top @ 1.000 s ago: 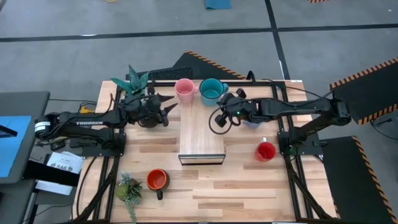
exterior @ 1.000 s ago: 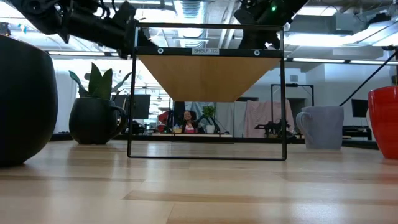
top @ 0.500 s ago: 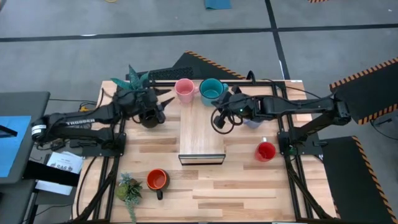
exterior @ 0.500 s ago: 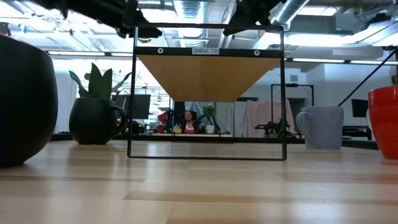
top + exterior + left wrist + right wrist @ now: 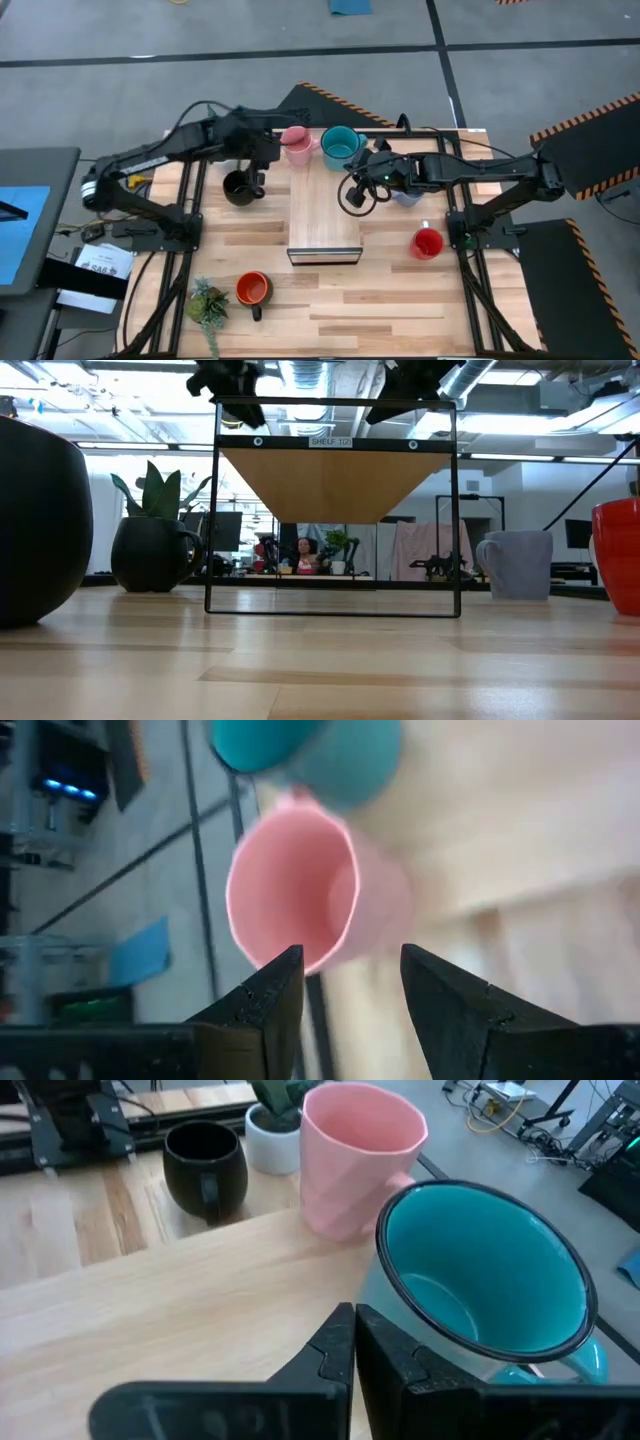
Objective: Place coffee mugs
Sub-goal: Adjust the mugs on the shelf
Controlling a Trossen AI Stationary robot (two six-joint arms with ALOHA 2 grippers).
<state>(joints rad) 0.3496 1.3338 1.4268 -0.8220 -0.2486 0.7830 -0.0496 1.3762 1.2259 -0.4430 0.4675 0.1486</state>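
At the bench's near edge the orange mug (image 5: 252, 289) stands beside a small plant (image 5: 208, 303), mouth up; nothing shows inside it. The red mug (image 5: 427, 243) sits alone near the right arm's base, and in the low view only a slice of it shows at the right edge (image 5: 618, 556). A wooden shelf (image 5: 324, 215) on a black wire frame fills the middle of the bench (image 5: 330, 310).

Left of the shelf the black mug (image 5: 238, 187) stands on the bench, empty as far as the right wrist view shows (image 5: 205, 1162). The pale blue mug (image 5: 406, 196) is largely hidden under the right arm in the high view; the low view shows it upright on the bench (image 5: 517, 564).

On the shelf's far end the pink mug (image 5: 297, 144) and the teal mug (image 5: 341, 146) stand side by side, nearly touching. Both are empty (image 5: 358, 1155) (image 5: 487, 1276).

The right hand (image 5: 356, 190) hovers over the shelf's right edge, just near of the teal mug, its fingers (image 5: 345, 1342) pressed together on nothing. The left hand (image 5: 267, 150) hangs beside the pink mug; its fingers (image 5: 268, 995) are spread, with the mug's rim (image 5: 293, 886) in line with the gap and not gripped. That view is blurred, so contact cannot be judged.

A second plant (image 5: 158, 490) shows behind the black mug in the low view.
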